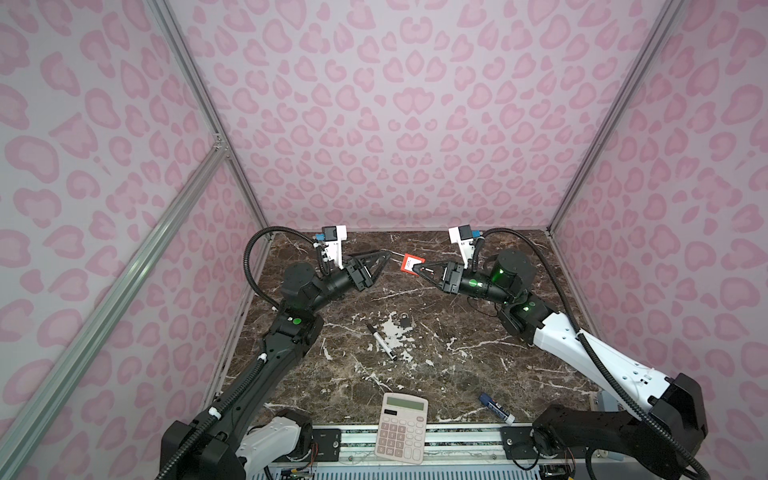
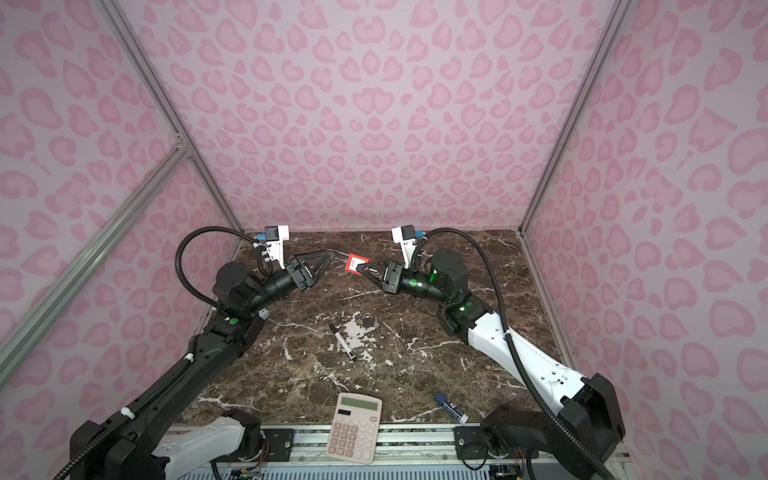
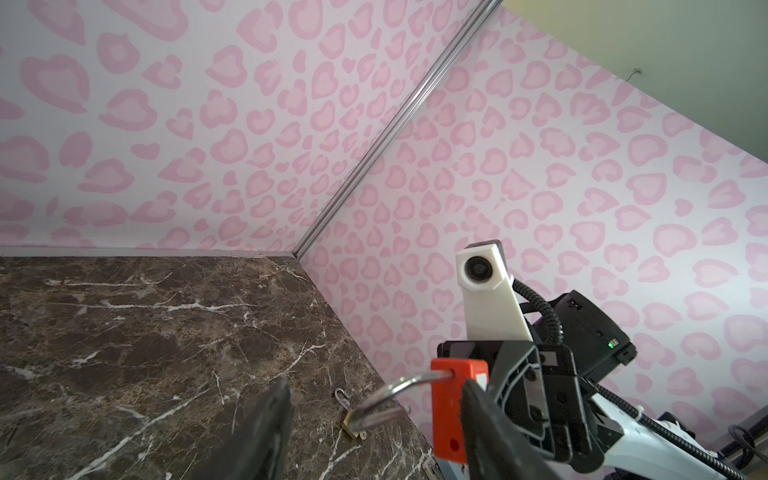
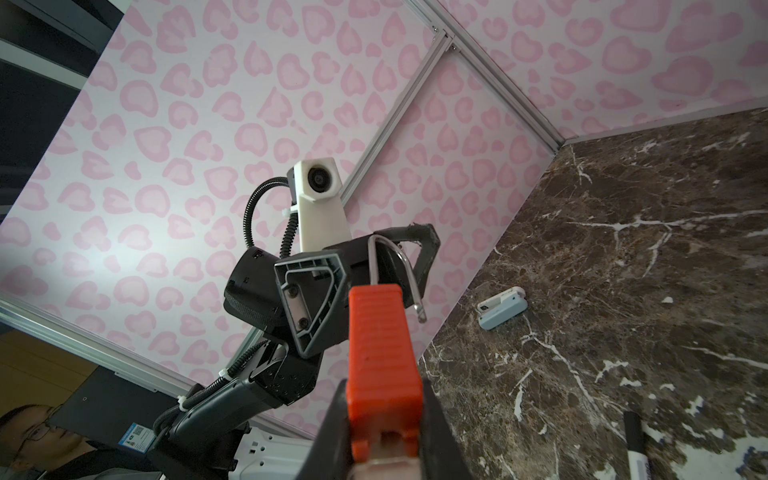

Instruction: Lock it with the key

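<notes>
Pink leopard-print walls on three sides, over a dark marble bench. Loose on the bench are a marker, a calculator at the near edge and a small dark padlock mid-bench.

The red padlock is held up off the bench, toward the far side, between my two arms. My right claw is clamped on its body. My left claw stands with jaws apart, and the shackle sits in the gap. I see no firm pinch on it.

Orientation: the lock's long axis runs left to right, roughly level. The shackle end points left at my left claw. The base end is buried between my right claw's fingers, so I cannot tell whether a key sits in it. The shackle is open, with one leg in the body and the notched free leg swung out to the side.

A small brass piece with a wire loop lies on the bench below. It may be the key, but I am not sure.

Step in hand, as I judge it: taking hold of the shackle to close it.

Next move calls for:
- pinching the bow;
- turning the free leg over its hole;
- pressing in along the long axis while the right claw braces.

A skewed push would likely jam the leg on the rim.
</notes>
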